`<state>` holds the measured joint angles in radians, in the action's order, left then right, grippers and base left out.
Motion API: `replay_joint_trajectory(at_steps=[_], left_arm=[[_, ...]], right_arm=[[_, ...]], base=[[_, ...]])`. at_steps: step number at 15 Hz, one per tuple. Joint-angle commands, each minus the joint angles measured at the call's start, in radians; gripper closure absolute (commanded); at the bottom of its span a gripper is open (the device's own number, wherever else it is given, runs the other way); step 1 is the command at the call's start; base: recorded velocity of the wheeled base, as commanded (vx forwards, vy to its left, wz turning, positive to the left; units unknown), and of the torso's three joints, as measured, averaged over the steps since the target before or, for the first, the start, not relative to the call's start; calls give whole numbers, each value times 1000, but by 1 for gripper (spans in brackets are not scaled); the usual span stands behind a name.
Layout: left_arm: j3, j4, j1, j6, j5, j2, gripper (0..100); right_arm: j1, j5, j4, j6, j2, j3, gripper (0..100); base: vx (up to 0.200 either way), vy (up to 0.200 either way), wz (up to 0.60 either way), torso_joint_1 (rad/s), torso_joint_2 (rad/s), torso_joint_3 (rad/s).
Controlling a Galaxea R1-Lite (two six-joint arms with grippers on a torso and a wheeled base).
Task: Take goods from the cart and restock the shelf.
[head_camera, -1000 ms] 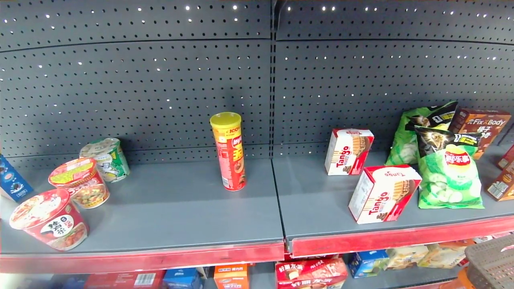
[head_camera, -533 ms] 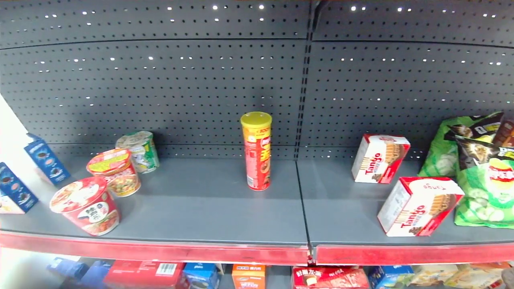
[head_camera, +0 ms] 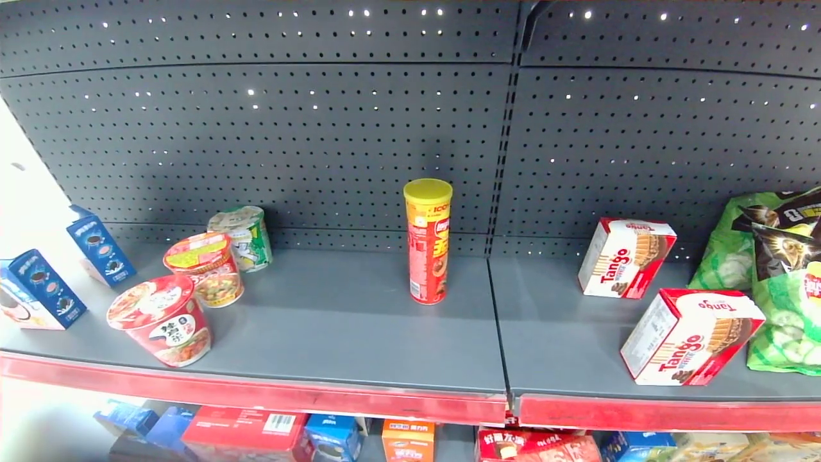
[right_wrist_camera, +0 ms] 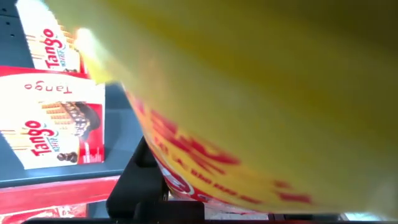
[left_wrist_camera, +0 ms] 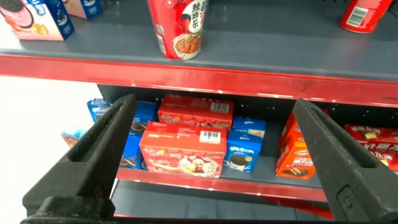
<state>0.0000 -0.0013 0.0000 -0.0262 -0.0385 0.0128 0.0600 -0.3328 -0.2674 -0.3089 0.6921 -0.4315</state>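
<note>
A grey shelf (head_camera: 333, 327) with a red front edge carries a tall red chip can with a yellow lid (head_camera: 428, 240) standing near its middle. My right gripper (right_wrist_camera: 163, 186) is shut on a yellow package with red print (right_wrist_camera: 249, 93), held close before the wafer boxes (right_wrist_camera: 53, 124). Only one dark finger shows under the package. My left gripper (left_wrist_camera: 214, 102) hangs open and empty, low in front of the shelf's red edge (left_wrist_camera: 249, 68), facing the lower shelf.
Three cup noodles (head_camera: 163, 319) and blue cookie boxes (head_camera: 38, 292) stand at the shelf's left. Two wafer boxes (head_camera: 689, 337) and green chip bags (head_camera: 779, 282) lie at the right. There is bare shelf on both sides of the can. Red and blue boxes (left_wrist_camera: 183, 149) crowd the lower shelf.
The head camera has swung left, so the whole shelf slid right in the picture and the grey basket left the lower right corner. Goods on the shelf kept their places.
</note>
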Motion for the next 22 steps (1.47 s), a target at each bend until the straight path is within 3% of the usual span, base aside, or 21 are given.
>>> replay_joint_trajectory(at_steps=[1,5,7,8,9,10,13,15,17,18,19,21,22], left_arm=[[0,0,0,-1,0,1,0],[0,0,0,0,2,1,0],[-2,1,0,17,11,1,0],[0,0,0,38,17,0,0],[-3,0,0,155,55,0,0],[-5,1,0,132,66,0,0],[-5,1,8,123,58,23,0],[-38,-2,5,104,63,58,0],[-146,-20,0,104,72,179,0],[-264,-83,-49,63,85,351,0],[-327,-115,-80,43,85,427,0],[-528,-155,-118,35,83,627,0],[-563,-158,-118,35,80,694,0]], right_arm=[[7,-3,-1,1,-5,-1,100],[43,-15,1,1,-29,-1,100],[130,-14,2,1,-37,-3,100],[150,-14,2,1,-37,-3,100],[190,-14,2,2,-45,-4,100],[204,-14,4,2,-62,-9,100],[244,-22,8,-7,-123,-21,100],[319,-68,34,-25,-163,-59,100],[342,-91,126,-24,-169,-145,100],[351,-100,264,-24,-198,-245,100],[354,-100,329,-24,-221,-282,100],[356,-98,462,-13,-302,-323,100],[354,-98,488,-12,-341,-323,100]], base=[[0,0,0,0,0,0],[0,0,0,0,0,0],[0,0,0,0,0,0],[0,0,0,0,0,0],[0,0,0,0,0,0],[0,0,0,0,0,0],[0,0,0,0,0,0],[0,0,0,0,0,0],[0,0,0,0,0,0],[0,0,0,0,0,0],[0,0,0,0,0,0],[0,0,0,0,0,0],[0,0,0,0,0,0]])
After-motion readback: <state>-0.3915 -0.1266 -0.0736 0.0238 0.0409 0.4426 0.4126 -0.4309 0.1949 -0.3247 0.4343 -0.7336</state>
